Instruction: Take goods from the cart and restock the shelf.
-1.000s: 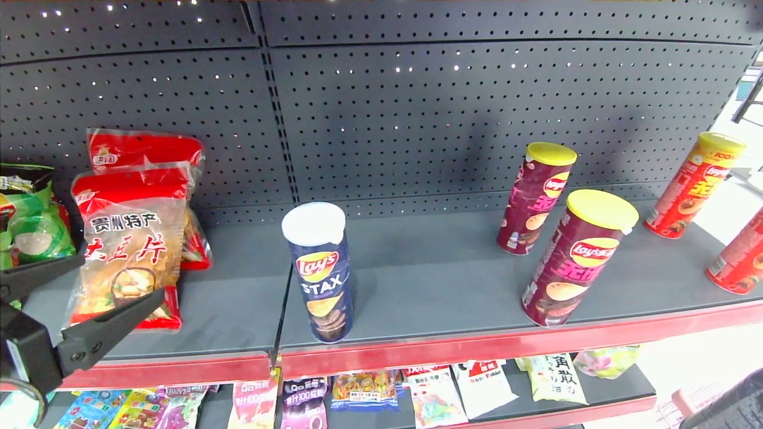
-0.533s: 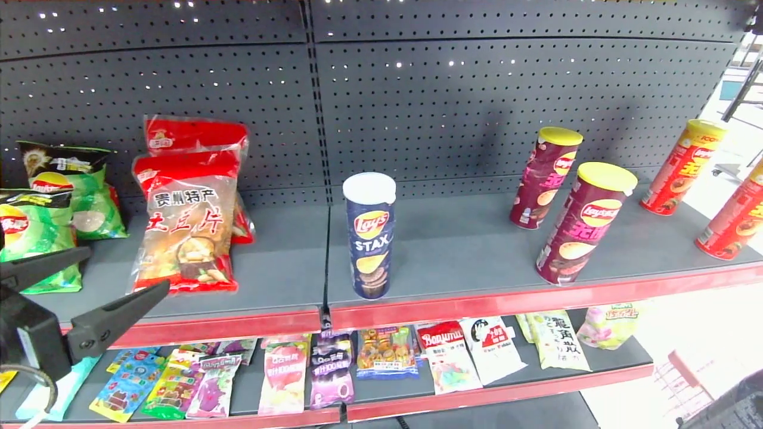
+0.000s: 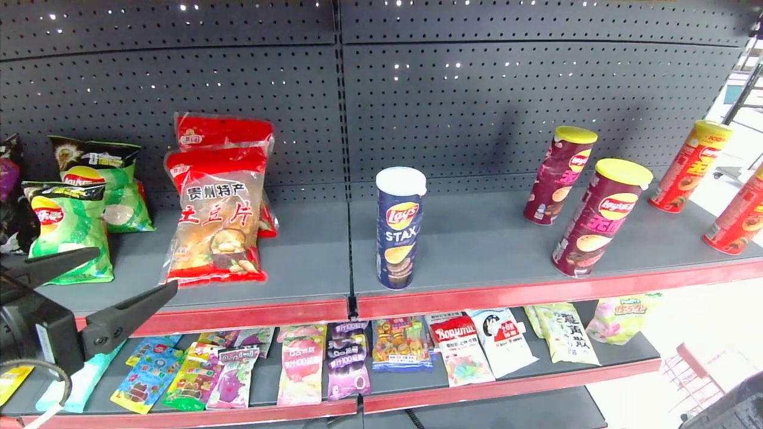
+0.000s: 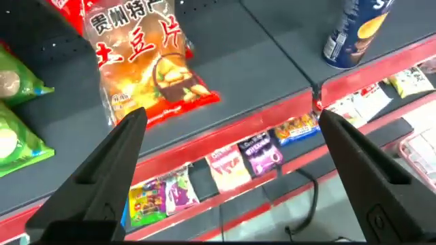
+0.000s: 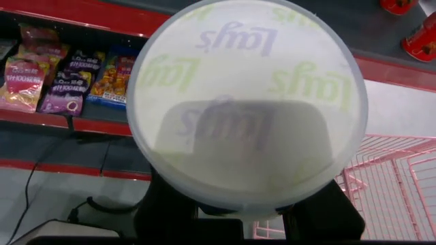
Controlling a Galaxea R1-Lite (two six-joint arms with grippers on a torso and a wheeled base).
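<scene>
Head view: my left hand [image 3: 137,268] hangs released and empty in front of the shelf [image 3: 477,238], near a red snack bag [image 3: 217,226]; a blue can [image 3: 399,235] stands upright at the front edge. Left wrist view: its fingers [image 4: 116,163] are spread wide. Right wrist view: my right hand [image 5: 245,218] grasps a white-lidded chip can [image 5: 246,102]; the pink cart [image 5: 402,184] sits beyond.

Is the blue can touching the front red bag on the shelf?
Apart. The head view shows a wide strip of bare shelf between the blue can and the front red bag.
</scene>
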